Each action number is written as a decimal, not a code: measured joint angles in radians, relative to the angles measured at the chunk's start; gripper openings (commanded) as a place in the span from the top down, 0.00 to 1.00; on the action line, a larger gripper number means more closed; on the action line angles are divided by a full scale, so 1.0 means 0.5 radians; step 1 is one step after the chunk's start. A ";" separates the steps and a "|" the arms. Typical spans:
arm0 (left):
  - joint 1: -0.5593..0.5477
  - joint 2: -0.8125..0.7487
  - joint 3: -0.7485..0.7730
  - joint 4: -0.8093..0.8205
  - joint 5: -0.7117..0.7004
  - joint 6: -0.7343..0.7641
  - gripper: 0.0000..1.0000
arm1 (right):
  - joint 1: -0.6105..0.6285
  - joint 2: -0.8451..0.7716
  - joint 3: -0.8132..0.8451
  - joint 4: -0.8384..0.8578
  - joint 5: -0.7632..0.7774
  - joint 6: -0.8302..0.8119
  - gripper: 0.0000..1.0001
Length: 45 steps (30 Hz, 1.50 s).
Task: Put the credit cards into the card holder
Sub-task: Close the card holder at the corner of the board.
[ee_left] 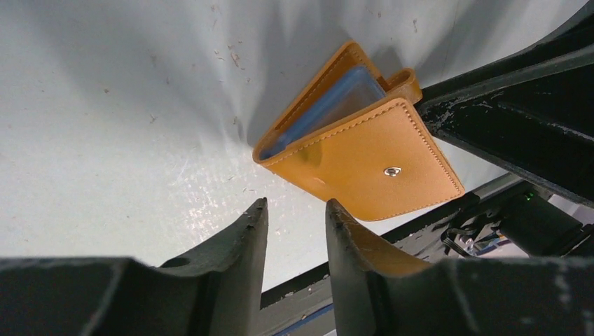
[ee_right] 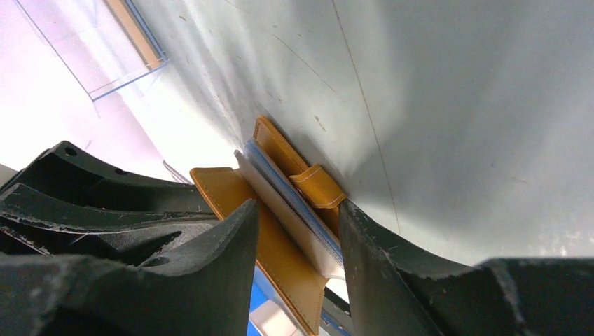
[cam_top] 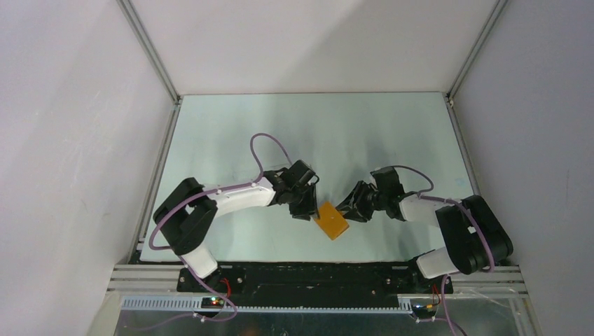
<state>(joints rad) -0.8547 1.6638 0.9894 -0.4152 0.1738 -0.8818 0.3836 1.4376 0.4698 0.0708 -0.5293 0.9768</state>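
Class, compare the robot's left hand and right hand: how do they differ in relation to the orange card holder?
The left hand has nothing between its fingers; the right hand has the card holder between its fingers. The left hand is at the edge away from the tab; the right hand is at the tab edge. Both are black, two-fingered and close to the card holder.

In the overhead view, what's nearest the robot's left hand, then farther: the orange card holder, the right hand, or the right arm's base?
1. card holder, just right of the left hand.
2. right hand, beyond the holder.
3. right arm's base, far right, near edge.
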 measured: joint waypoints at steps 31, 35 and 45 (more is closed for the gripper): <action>0.008 0.207 0.056 -0.060 -0.009 -0.069 0.80 | 0.018 0.665 -0.014 1.223 -0.308 0.487 0.54; 0.008 0.227 0.086 -0.101 -0.007 -0.069 0.95 | 0.015 0.712 0.014 1.254 -0.332 0.510 0.54; -0.005 0.324 0.224 -0.247 0.011 -0.068 1.00 | 0.008 0.865 0.218 1.227 -0.420 0.541 0.54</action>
<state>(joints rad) -0.8574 1.8259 1.1015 -0.5388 0.1791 -0.9157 0.3874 1.8702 0.5789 0.6842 -0.7395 1.2472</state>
